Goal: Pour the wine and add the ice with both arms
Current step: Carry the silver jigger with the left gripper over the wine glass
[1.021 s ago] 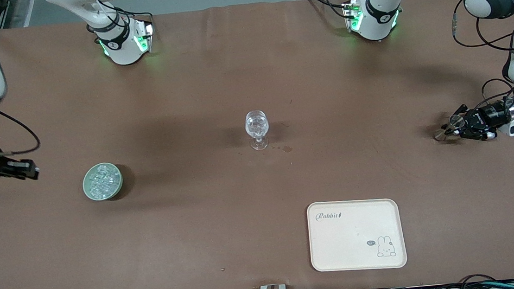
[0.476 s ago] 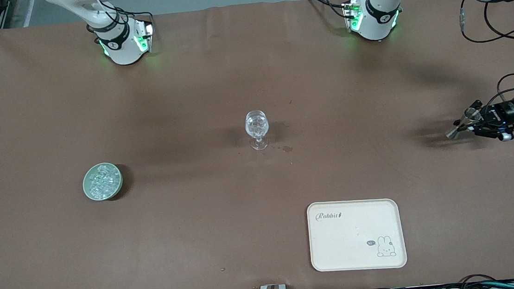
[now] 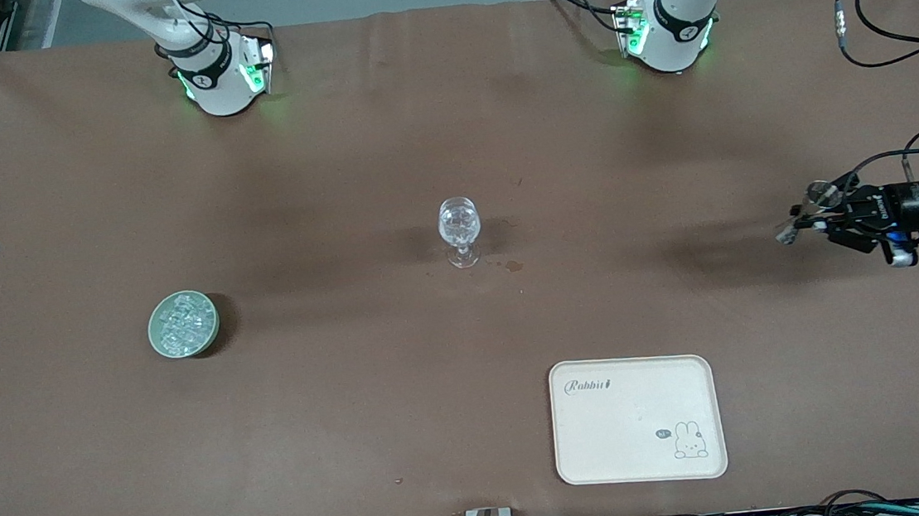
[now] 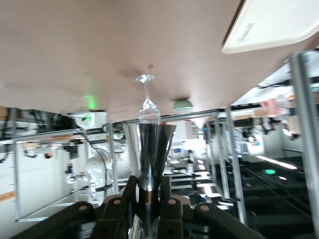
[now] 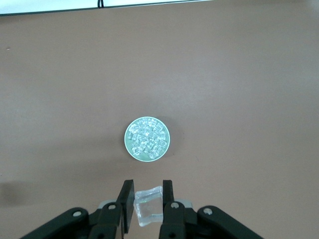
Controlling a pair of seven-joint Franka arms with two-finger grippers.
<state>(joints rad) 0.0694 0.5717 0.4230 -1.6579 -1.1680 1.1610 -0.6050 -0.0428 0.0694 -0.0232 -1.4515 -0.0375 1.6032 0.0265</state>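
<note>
Already the right tool [image 5: 148, 204] pinches one clear ice cube [image 5: 148, 206] above the green bowl of ice [image 5: 147, 139], while the left tool [image 4: 148, 201], over its end of the surface [image 3: 355, 400], clamps a shiny metal cup [image 4: 149, 157]. The stemmed glass [image 3: 459, 229] waits mid-surface; pouring and icing seemingly remain.
</note>
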